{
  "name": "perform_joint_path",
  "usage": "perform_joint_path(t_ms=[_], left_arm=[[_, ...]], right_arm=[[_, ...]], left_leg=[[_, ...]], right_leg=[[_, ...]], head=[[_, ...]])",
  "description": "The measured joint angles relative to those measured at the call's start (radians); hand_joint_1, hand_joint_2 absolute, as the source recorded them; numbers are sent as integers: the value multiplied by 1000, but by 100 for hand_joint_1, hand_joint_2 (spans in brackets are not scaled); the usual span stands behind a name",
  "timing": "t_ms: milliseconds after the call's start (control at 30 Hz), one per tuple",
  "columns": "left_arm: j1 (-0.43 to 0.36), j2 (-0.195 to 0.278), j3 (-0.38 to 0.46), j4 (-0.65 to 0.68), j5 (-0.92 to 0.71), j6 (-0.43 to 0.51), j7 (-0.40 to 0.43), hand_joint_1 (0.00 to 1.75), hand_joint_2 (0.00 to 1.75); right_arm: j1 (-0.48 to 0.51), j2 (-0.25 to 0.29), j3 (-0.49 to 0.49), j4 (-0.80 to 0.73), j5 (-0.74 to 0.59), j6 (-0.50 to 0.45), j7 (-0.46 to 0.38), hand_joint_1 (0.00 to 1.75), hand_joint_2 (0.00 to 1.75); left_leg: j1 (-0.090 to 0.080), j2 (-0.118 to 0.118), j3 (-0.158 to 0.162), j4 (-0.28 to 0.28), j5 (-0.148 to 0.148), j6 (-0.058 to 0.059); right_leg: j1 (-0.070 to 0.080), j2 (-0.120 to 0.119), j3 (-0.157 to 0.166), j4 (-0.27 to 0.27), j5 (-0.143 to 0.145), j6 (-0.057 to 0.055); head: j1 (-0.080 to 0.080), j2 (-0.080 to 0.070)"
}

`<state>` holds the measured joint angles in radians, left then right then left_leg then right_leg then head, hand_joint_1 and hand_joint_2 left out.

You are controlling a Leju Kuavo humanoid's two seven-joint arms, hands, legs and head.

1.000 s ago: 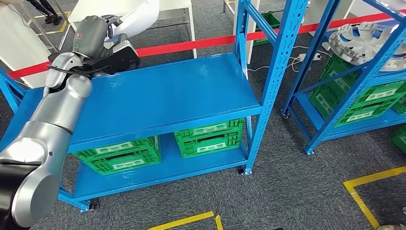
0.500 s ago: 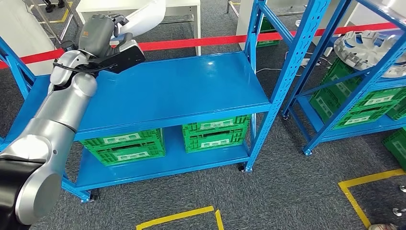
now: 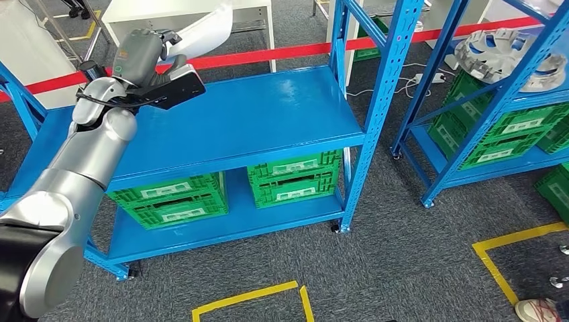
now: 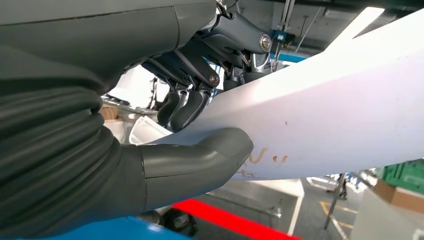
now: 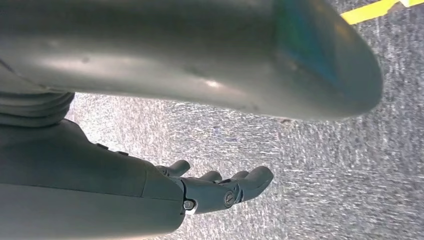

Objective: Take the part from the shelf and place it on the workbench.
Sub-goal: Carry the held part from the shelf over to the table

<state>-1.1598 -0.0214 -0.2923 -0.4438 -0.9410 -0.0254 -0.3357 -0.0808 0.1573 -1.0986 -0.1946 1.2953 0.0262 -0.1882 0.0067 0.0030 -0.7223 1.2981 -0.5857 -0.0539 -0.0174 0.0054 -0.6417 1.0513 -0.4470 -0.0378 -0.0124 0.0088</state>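
My left hand [image 3: 143,56] grips a long curved white part [image 3: 204,28] and holds it up over the back left of the blue shelf [image 3: 255,127]. In the left wrist view the thumb [image 4: 200,156] lies under the white part [image 4: 330,110] and the dark fingers [image 4: 186,106] wrap over its other side. My right hand [image 5: 220,190] hangs over grey carpet with its fingers loosely apart and nothing in them.
Green crates [image 3: 290,182] sit on the shelf's lower level. A red tape [image 3: 282,52] runs behind it, with a white table [image 3: 154,9] beyond. A second blue rack [image 3: 496,100] at the right carries a silver round part [image 3: 496,54]. A person's shoe [image 3: 537,310] is at the bottom right.
The whole picture has shifted, so the camera has moved. My left hand still holds the white part over the shelf's back left; nothing was let go.
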Motion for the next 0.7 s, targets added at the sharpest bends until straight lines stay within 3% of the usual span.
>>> perform_joint_path(t_ms=[33,133,167,300,367,433,467,500,533,633,700], left_arm=[[3,0,-1,2,1,2,0,145,175],[2,-1,-5,2,1,9,0,145,175],[1,-2,-8,2,1,10,0,145,175],[2,-2,-13,2,1,11,2,145,175],[0,-2,-15,3,2,11,3,145,175],[1,-2,-16,3,2,11,4,145,175],[3,-2,-17,4,2,11,5,145,175],[5,-2,-17,4,2,11,6,145,175],[6,-1,-17,5,2,11,7,145,175],[5,1,-17,3,2,11,8,145,175],[4,2,-17,2,2,11,8,145,175]], right_arm=[[0,0,0,0,-1,0,1,0,0],[0,0,-2,0,-4,-1,1,0,0],[-1,0,-2,0,-4,-1,1,0,0],[0,0,-2,0,-3,-3,0,0,0],[0,0,-2,0,-3,-3,1,0,0],[0,0,-2,0,-3,-3,1,0,0],[0,0,-2,0,-3,-3,1,0,0],[0,0,-2,0,-3,-3,1,0,0],[0,0,-2,0,-3,-3,1,0,0],[-2,0,-2,0,-3,-4,0,0,0],[-3,0,-2,0,-3,-4,0,0,0]], left_leg=[[1,0,26,-29,15,1],[0,-1,146,-220,70,11],[-3,-2,166,-255,76,16],[-9,0,163,-271,100,46],[-5,4,150,-278,118,62],[-8,4,129,-276,133,72],[-9,4,116,-274,141,73],[-11,4,104,-272,148,73],[-12,4,93,-269,155,72],[-14,4,65,-257,171,63],[-15,4,57,-252,181,52]], right_leg=[[0,0,-7,0,5,2],[0,0,-19,0,21,16],[0,0,-20,-1,26,23],[-3,-1,-28,-4,36,48],[-4,-1,-53,56,-20,54],[-3,-1,-96,185,-107,57],[-3,-1,-110,240,-133,58],[-2,-1,-108,266,-140,57],[-1,-2,-87,253,-129,56],[5,-2,43,74,-81,42],[11,-2,81,9,-78,30]], head=[[0,0],[0,0],[0,0],[1,0],[3,0],[6,0],[7,0],[8,0],[8,0],[9,0],[8,0]])
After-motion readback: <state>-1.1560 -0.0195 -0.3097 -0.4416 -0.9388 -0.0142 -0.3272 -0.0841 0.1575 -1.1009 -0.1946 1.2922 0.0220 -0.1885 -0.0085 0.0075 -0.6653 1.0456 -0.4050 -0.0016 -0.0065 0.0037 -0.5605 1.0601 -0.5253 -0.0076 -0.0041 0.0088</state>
